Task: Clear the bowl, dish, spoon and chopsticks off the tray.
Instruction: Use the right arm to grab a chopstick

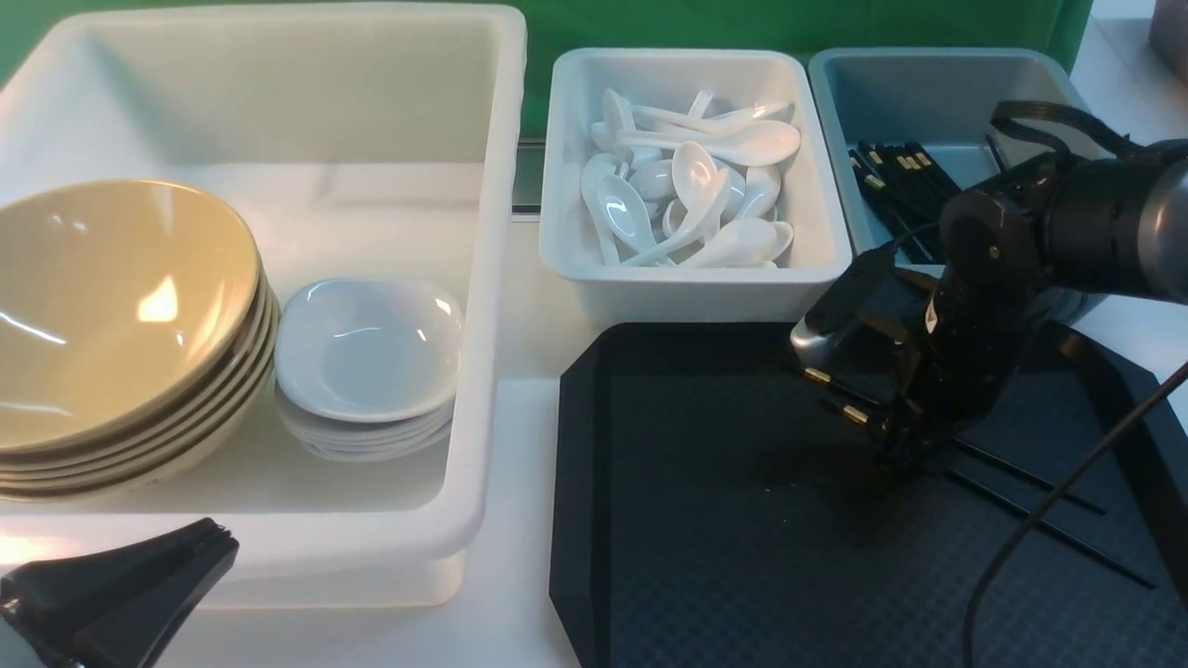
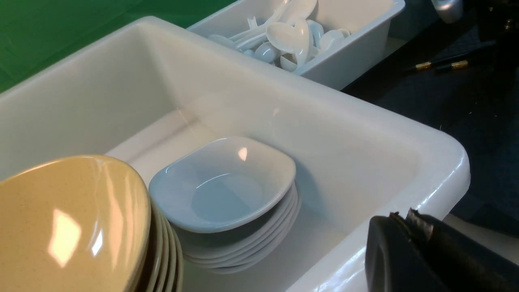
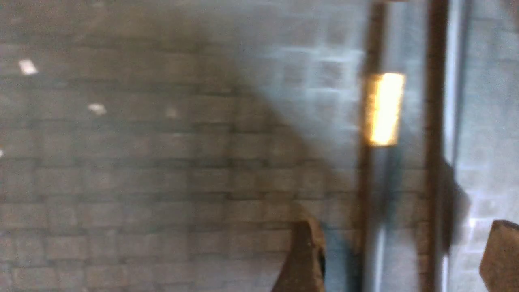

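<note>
The black tray [image 1: 705, 557] lies at the front right with the chopsticks [image 1: 1021, 473] on its floor, gold bands [image 1: 817, 376] pointing left. My right gripper [image 1: 905, 445] hangs low over them and is open. In the right wrist view both sticks [image 3: 436, 121] run between its spread fingers [image 3: 304, 251], untouched. A stack of tan-yellow bowls [image 1: 102, 306] and a stack of white dishes [image 1: 371, 343] sit in the big white tub [image 1: 483, 278]. Spoons [image 1: 696, 186] fill the small white bin. My left gripper [image 1: 218, 533] is shut and empty at the tub's front edge [image 2: 405, 217].
A grey-blue bin [image 1: 928, 93] behind the tray holds more black chopsticks [image 1: 905, 176]. The white spoon bin [image 1: 575, 186] stands right behind the tray's far edge. A cable [image 1: 1039, 520] from the right arm crosses the tray's right side.
</note>
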Action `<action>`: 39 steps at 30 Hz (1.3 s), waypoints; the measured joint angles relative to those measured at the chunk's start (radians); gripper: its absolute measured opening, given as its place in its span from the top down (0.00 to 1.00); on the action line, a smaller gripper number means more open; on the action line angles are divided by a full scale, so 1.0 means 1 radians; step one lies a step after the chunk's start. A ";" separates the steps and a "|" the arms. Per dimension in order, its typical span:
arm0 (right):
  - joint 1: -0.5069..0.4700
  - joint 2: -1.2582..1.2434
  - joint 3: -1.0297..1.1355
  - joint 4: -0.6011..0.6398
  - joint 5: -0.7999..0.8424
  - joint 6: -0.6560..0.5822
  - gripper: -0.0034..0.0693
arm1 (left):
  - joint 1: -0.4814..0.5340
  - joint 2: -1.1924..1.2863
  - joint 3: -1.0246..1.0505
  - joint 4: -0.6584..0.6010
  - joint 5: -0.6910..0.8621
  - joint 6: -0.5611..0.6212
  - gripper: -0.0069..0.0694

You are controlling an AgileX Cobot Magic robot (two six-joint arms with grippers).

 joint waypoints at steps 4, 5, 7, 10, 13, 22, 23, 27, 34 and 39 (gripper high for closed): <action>-0.052 0.019 -0.012 0.091 0.016 -0.013 0.18 | 0.000 0.000 0.000 0.000 -0.001 0.000 0.92; -0.083 0.034 -0.020 0.159 0.038 -0.053 0.20 | 0.000 0.000 0.000 0.000 -0.001 0.000 0.92; -0.097 0.041 -0.027 0.194 0.048 -0.079 0.24 | 0.000 0.000 0.000 0.000 -0.001 0.000 0.92; -0.102 0.047 -0.035 0.203 0.053 -0.103 0.37 | 0.000 0.000 0.000 0.001 -0.003 0.000 0.92; -0.090 0.047 -0.035 0.197 0.056 -0.106 0.57 | 0.000 0.000 0.000 0.003 -0.003 0.000 0.92; 0.006 0.025 -0.027 0.205 0.082 -0.105 0.77 | 0.000 0.000 0.000 0.003 -0.006 0.000 0.92; 0.033 0.012 -0.019 0.224 0.097 -0.109 0.77 | 0.000 0.000 0.000 0.003 -0.006 0.000 0.92; 0.088 -0.032 -0.003 0.248 0.138 -0.137 0.83 | 0.000 0.000 0.000 0.003 -0.006 0.000 0.92; 0.113 -0.150 -0.003 0.241 0.162 -0.154 0.90 | 0.000 0.000 0.000 0.003 -0.006 0.000 0.92; 0.113 -0.162 -0.003 0.227 0.174 -0.155 0.90 | 0.000 0.000 0.000 0.003 -0.006 0.000 0.92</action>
